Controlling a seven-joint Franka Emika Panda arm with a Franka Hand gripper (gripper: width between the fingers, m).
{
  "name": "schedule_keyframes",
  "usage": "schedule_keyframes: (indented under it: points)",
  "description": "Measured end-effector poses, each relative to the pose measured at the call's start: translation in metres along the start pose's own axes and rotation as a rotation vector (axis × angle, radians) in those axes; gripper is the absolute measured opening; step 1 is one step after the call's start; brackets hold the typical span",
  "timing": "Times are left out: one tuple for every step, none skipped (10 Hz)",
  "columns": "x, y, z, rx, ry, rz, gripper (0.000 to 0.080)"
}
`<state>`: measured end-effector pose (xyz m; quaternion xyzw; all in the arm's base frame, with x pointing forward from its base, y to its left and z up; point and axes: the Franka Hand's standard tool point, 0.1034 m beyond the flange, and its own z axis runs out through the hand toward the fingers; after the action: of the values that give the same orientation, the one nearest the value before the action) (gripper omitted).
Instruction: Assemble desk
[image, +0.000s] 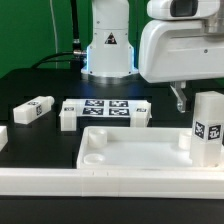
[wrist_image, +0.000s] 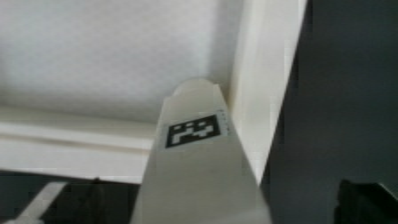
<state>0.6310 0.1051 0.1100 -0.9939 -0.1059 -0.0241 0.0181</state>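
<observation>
One leg (image: 207, 128) upright at desk top (image: 150, 150)

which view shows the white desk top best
The exterior view: the desk top lies there with most of its raised rim and flat inside in sight, one end hidden behind an upright leg. The wrist view shows only a blurred patch of it and two rim stretches, behind a tagged leg.

A robotics lab: a fixed arm's base (image: 107, 50) stands on a black bench (image: 30, 85) before a green backdrop (image: 30, 25), with a marker board (image: 105, 107) and a white leg (image: 33, 111) bearing printed tags.
</observation>
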Motion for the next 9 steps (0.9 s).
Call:
schedule_keyframes:
  points:
    - [-0.0001, 0.0039, -0.0002, -0.001, 0.0, -0.053, 0.0649]
    - [-0.0003, 0.0062, -0.0002, -0.001, 0.0, -0.088, 0.0649]
    - [-0.0003, 0.0058, 0.0, -0.001, 0.0, -0.101, 0.0531]
    - [-0.0004, 0.0059, 0.0, -0.001, 0.0, -0.098, 0.0395]
    - [-0.0004, 0.006, 0.0001, -0.001, 0.0, -0.097, 0.0395]
    - [-0.0005, 0.006, 0.0002, 0.0, 0.0, -0.084, 0.0288]
    - [-0.0006, 0.006, 0.0002, 0.0, 0.0, -0.067, 0.0288]
    - [-0.001, 0.0063, 0.0003, 0.004, -0.002, -0.055, 0.0288]
    - [-0.001, 0.007, 0.0003, 0.015, 0.0, 0.012, 0.0288]
